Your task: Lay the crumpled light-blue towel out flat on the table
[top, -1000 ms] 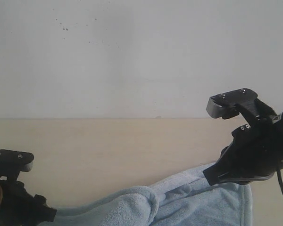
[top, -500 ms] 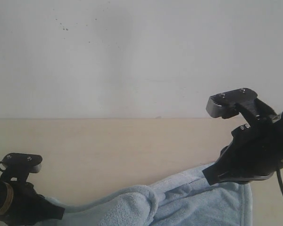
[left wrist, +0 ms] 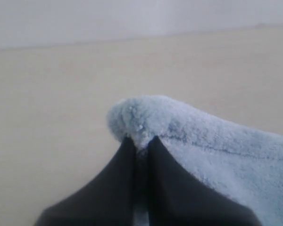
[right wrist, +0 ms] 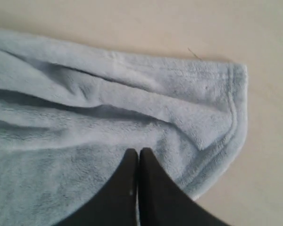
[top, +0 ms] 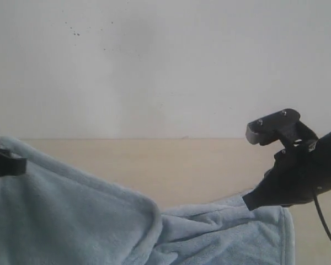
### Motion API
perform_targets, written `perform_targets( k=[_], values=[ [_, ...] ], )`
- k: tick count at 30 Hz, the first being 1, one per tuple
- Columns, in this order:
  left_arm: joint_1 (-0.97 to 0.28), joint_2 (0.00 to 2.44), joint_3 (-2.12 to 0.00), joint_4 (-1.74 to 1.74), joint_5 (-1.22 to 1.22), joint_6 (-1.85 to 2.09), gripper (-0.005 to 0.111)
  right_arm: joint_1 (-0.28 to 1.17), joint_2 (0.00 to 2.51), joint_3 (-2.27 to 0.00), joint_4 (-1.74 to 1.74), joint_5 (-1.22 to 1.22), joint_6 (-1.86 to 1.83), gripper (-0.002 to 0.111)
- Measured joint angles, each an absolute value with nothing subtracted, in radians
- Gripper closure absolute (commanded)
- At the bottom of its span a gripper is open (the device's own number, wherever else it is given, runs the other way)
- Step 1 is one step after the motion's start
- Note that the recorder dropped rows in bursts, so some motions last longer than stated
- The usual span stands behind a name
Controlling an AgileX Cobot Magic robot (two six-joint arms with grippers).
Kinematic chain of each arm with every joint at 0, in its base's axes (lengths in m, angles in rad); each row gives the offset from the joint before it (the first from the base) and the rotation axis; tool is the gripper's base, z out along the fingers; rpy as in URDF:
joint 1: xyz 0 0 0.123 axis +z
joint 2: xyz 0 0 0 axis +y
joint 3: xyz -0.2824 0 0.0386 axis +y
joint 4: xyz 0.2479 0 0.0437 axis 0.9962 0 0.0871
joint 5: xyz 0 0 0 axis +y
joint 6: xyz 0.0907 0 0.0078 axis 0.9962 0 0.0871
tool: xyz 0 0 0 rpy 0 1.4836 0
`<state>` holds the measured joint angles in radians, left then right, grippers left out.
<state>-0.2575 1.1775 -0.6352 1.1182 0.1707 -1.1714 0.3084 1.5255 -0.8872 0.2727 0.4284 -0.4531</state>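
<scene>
Towel [top: 71, 221], pale blue and rumpled, lay on the near part of the table [top: 198, 165], its left portion held raised, its right corner flat. Left pincer [left wrist: 140, 143] was clamped on a bunched edge; right pincer [right wrist: 138, 153] was closed over the cloth near that corner, though whether it nipped any fabric could not be told. Step judged in hand: drawing the cloth out; next, the left edge would need pulling outward until the folds open.

Exterior camera low, facing wall [top: 154, 66] across counter [top: 182, 165]. Both wrist cameras close, looking past fingers [left wrist: 179, 188] at towel [top: 71, 221], shared by all views.
</scene>
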Motion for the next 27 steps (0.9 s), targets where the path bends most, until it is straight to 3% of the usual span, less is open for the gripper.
perform_targets(
  k=[9,17,27],
  values=[
    [-0.257,0.955,-0.635,1.072,0.340,-1.024,0.103,0.270,1.703,-0.906,0.292,0.314,-0.441,0.108],
    [-0.257,0.946,-0.635,1.051,0.355,-0.996,0.103,0.270,1.800,-1.033,0.325,0.351,-0.441,0.108],
    [-0.257,0.970,-0.635,1.049,0.306,-0.992,0.103,0.323,1.765,-0.987,0.401,0.459,-0.502,0.108]
  ],
)
